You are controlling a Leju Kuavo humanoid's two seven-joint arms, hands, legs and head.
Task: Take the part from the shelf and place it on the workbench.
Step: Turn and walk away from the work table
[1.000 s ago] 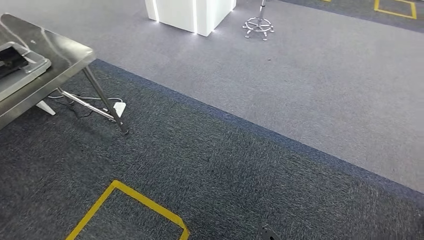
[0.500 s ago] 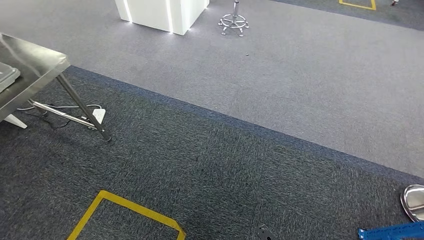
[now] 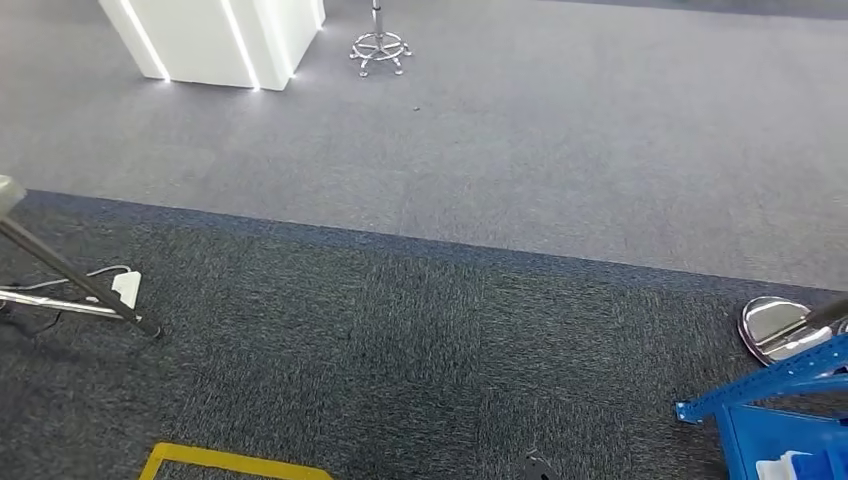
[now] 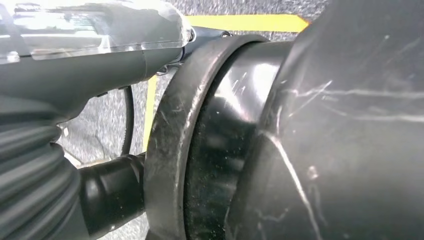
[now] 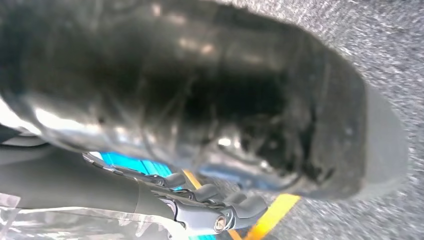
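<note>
Facing: a carpeted floor is looked down on in the head view, with a dark grey carpet [image 3: 400, 360] near and a lighter grey carpet [image 3: 520, 150] beyond it.
Shelf: a blue shelf [image 3: 770, 385] is seen at the lower right edge of the head view, with a slanted blue rail and a blue tray below it.
Part: a small white item [image 3: 785, 467] is seen in the blue tray; whether it is the part cannot be told, as it is cut by the frame edge.
Workbench: a slanted metal leg [image 3: 75, 285] and one corner of the workbench [image 3: 8, 192] are seen at the left edge, well apart from the shelf.
Under the workbench: a white power strip [image 3: 127, 287] with cables is noted on the dark carpet just beside the leg.
Left hand: the left hand [image 4: 75, 75] is seen in its wrist view with its grey ribbed cover; whether its fingers are apart or together cannot be told.
Right hand: the right hand [image 5: 195, 202] is seen in its wrist view, grey fingers [image 5: 240, 206] near the lower edge; its state cannot be told.
Floor marks: yellow tape [image 3: 230, 462] is recorded on the dark carpet near the lower edge.
Far field: a white pedestal [image 3: 210, 40] and a chrome stool base [image 3: 380, 50] stand on the lighter carpet.
Right edge: a shiny round metal foot [image 3: 775, 325] rests on the dark carpet near the shelf.
</note>
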